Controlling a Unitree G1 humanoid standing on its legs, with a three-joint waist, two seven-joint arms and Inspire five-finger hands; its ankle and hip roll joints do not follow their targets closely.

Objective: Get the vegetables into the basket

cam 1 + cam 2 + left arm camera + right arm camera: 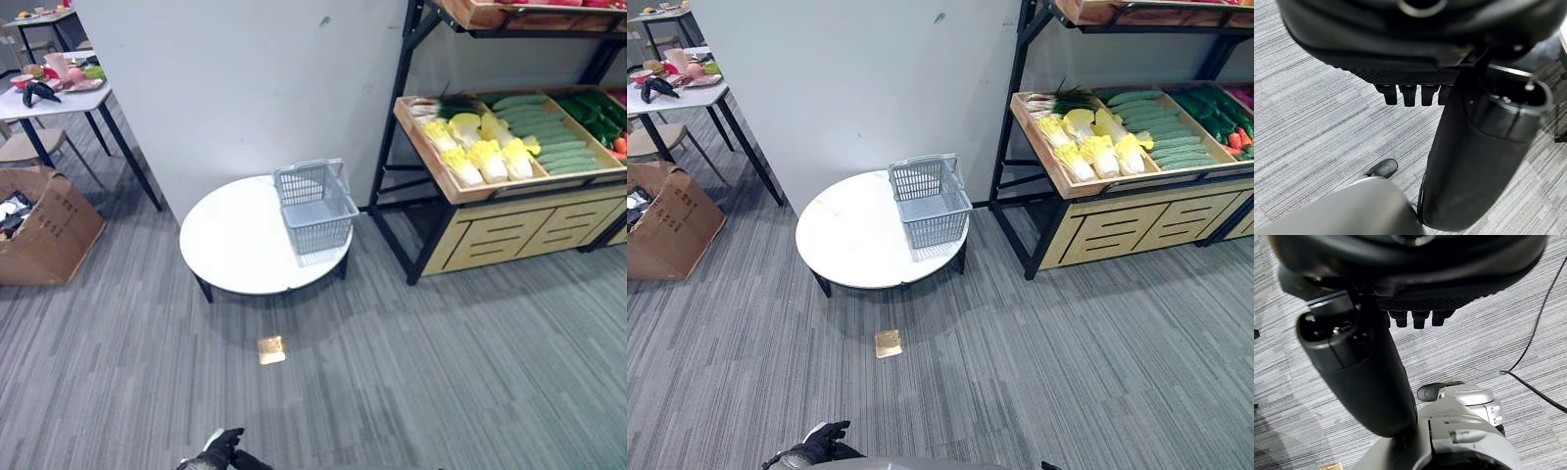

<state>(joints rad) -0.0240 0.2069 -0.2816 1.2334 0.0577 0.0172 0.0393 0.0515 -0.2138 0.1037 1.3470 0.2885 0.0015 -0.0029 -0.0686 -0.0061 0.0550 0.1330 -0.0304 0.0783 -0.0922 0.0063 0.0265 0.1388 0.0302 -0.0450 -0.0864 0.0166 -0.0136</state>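
A grey plastic basket [315, 206] with its handle folded down stands at the right edge of a low round white table [233, 243]. To its right, a wooden shelf tray [443, 171] holds yellow-white cabbages [482, 149], pale green cucumbers [541, 133], scallions [443, 106] and darker green vegetables [591, 112]. My left hand [223, 447] hangs low at the bottom edge, far from table and shelf. Its wrist view shows the left hand [1415, 54] open and holding nothing above the carpet. My right hand [1415, 279] likewise hangs open with nothing in it.
A cardboard box [44, 227] sits on the floor at the left, below a white table [61, 100] with food items and a chair [24, 147]. A small tan square [271, 350] lies on the carpet before the round table. A grey partition wall [245, 78] stands behind it.
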